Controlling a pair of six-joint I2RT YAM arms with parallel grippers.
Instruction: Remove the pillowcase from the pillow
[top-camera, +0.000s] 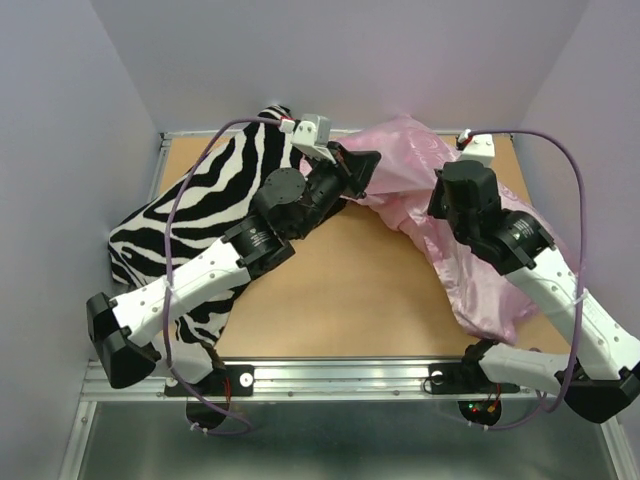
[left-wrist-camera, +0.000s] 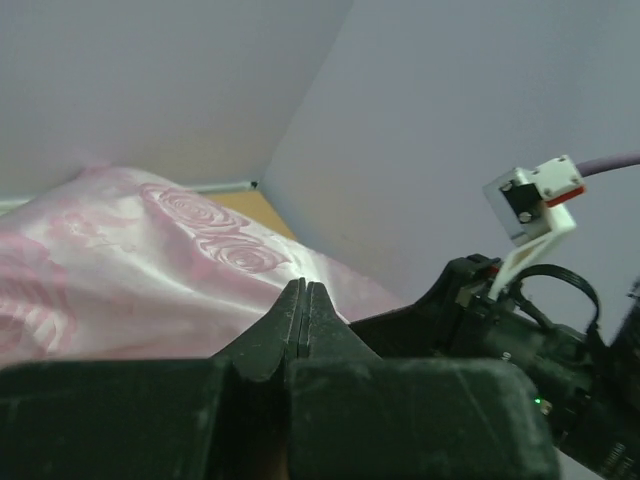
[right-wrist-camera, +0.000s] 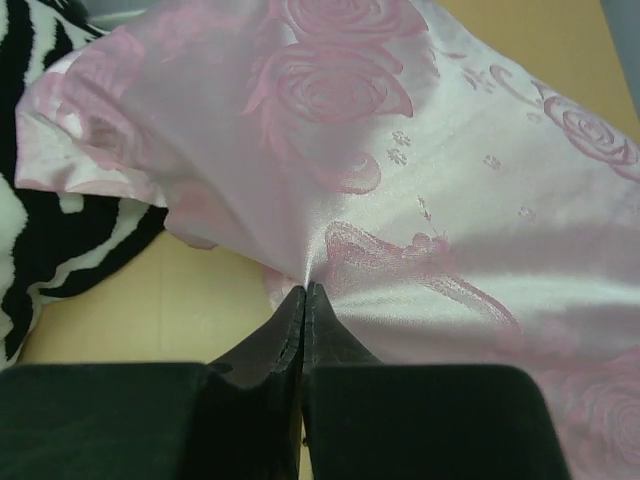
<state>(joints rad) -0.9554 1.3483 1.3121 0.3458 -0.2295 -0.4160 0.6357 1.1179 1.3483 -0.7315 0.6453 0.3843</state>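
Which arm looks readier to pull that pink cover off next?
The right one. The right gripper is shut on the pillowcase, satin puckering at its tips; the left gripper looks shut on nothing.

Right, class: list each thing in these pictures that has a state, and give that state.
pillowcase: looks limp, puckered where pinched.
right gripper: shut on the pillowcase.
left gripper: shut beside the pillowcase; grip unclear.
zebra pillow: lying partly under the left arm.
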